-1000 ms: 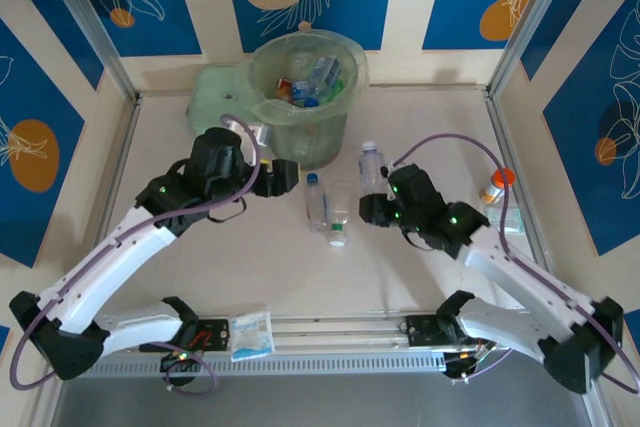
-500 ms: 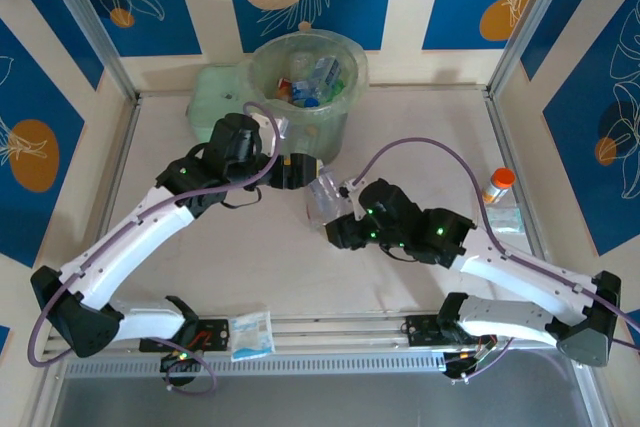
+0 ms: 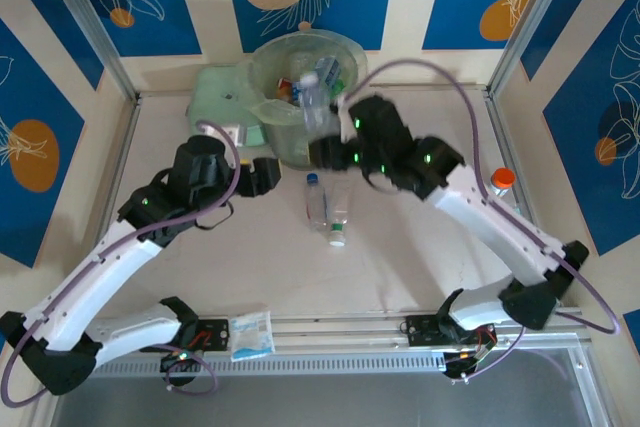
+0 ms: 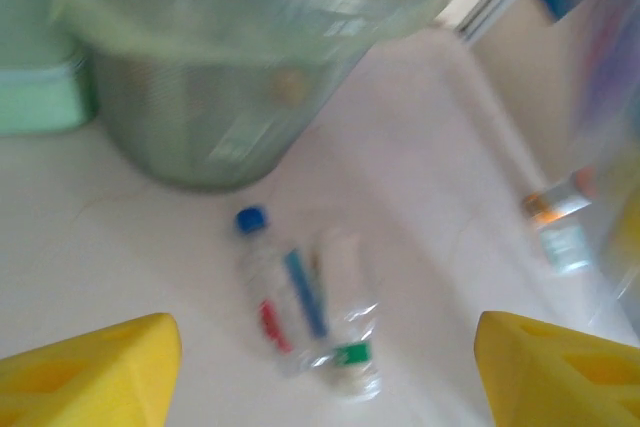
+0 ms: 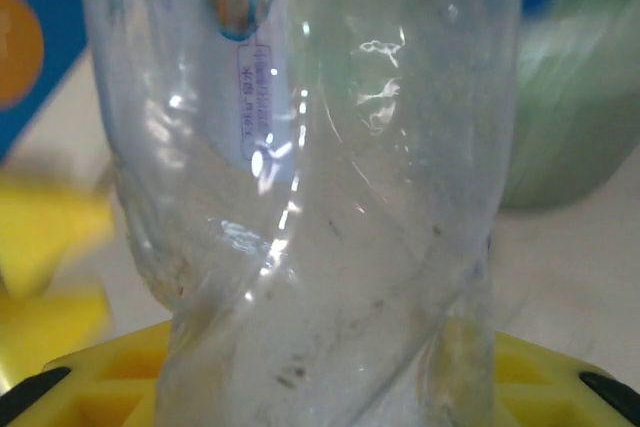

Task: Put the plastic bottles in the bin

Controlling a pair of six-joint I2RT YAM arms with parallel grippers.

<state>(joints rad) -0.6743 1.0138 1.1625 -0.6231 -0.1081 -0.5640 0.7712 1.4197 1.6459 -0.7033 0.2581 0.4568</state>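
Right pincer is clamped on a clear bottle, holding it roughly upright at the near rim of the bin. The right wrist view shows the bottle's dented clear wall rising between the yellow fingers. Left pincer hangs at 7 o'clock from the bin, its fingers well apart with nothing between them.

Round and pale green, the bin stands at 12 o'clock on the table, near the far edge, with several bottles lying inside. A mint-green box sits just beside it at 9 o'clock. At mid-table, 6 o'clock from the bin, a blue-capped bottle and a second bottle lie side by side. A white bottle with an orange cap stands at 3 o'clock.
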